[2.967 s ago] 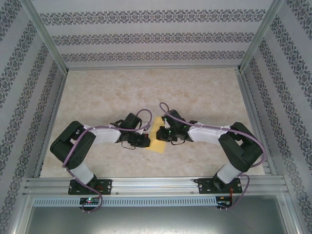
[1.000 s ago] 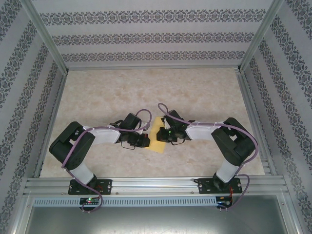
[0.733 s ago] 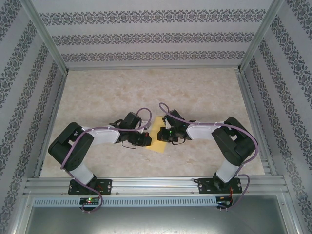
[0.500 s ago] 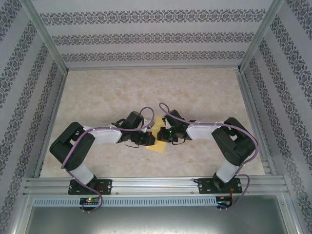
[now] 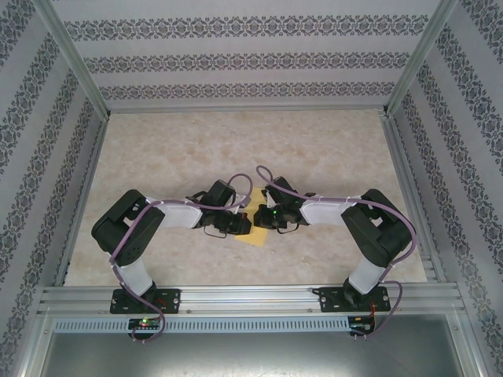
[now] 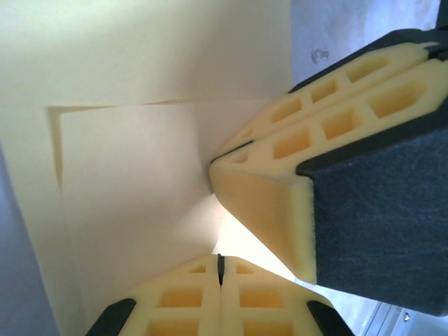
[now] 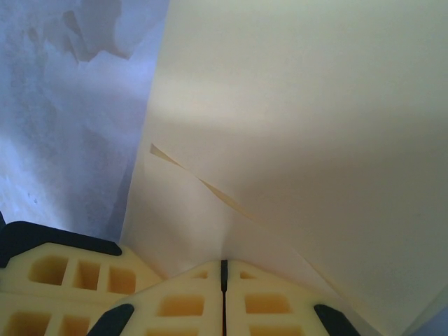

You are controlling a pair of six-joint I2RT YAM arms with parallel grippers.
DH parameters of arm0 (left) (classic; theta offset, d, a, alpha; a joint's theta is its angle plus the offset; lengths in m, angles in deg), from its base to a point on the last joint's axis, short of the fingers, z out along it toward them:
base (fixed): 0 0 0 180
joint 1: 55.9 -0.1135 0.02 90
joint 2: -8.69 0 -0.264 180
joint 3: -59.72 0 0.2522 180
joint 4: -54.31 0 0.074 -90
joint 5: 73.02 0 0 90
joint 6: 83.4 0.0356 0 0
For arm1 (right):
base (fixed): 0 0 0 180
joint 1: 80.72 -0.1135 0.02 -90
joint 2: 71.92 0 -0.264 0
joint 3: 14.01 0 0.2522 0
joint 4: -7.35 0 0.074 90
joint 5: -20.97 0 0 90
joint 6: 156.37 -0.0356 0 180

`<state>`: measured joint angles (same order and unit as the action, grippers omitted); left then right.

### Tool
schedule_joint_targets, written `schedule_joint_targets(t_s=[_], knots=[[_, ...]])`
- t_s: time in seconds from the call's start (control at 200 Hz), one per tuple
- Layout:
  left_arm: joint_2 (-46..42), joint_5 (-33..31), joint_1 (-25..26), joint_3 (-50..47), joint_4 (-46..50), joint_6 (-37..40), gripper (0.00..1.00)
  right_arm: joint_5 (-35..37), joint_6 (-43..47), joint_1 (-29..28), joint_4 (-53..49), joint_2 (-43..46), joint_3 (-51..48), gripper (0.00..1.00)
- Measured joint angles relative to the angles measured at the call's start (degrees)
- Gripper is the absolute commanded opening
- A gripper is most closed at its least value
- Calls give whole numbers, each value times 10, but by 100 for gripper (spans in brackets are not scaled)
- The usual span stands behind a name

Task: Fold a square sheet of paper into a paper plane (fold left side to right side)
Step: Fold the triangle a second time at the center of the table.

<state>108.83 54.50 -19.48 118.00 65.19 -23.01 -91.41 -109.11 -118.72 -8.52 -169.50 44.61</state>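
The square sheet of paper [image 5: 253,236] lies on the floor between my two grippers, and a yellow corner of it shows below them. In the left wrist view the paper [image 6: 133,182] has a folded flap with a visible edge. My left gripper [image 5: 242,222] is shut, its tips [image 6: 220,268] pressed onto the paper. My right gripper [image 5: 258,217] is also shut, its tips [image 7: 224,269] down on the sheet [image 7: 301,105] beside a raised fold edge. The two grippers nearly touch: the right gripper's fingers [image 6: 294,140] stand close in the left wrist view, and a left finger [image 7: 63,273] shows in the right wrist view.
The beige marbled floor [image 5: 236,149] stretches behind the grippers. Patterned walls [image 5: 251,59] and aluminium posts close in the back and sides. An aluminium rail [image 5: 244,298] carries both arm bases at the near edge.
My left arm has swung right, bringing its gripper against the right gripper and covering more of the paper. The right arm has stayed almost still.
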Motion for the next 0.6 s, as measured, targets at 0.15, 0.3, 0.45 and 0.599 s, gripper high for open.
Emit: schedule_joint_targets(t_s=[0.15,0.3,0.45,0.599], knots=[[0,-5,0,0,0,0,0,1,9,0,-11,0,4,6],[0,-7,-2,0,0,0,0,4,14,0,-24,0,9,6],[-5,-7,-6,-8,-2,0,0,4,21,0,-31,-1,12,6],[-22,-7,-17,-27,1,0,0,4,23,2,-32,-1,12,6]])
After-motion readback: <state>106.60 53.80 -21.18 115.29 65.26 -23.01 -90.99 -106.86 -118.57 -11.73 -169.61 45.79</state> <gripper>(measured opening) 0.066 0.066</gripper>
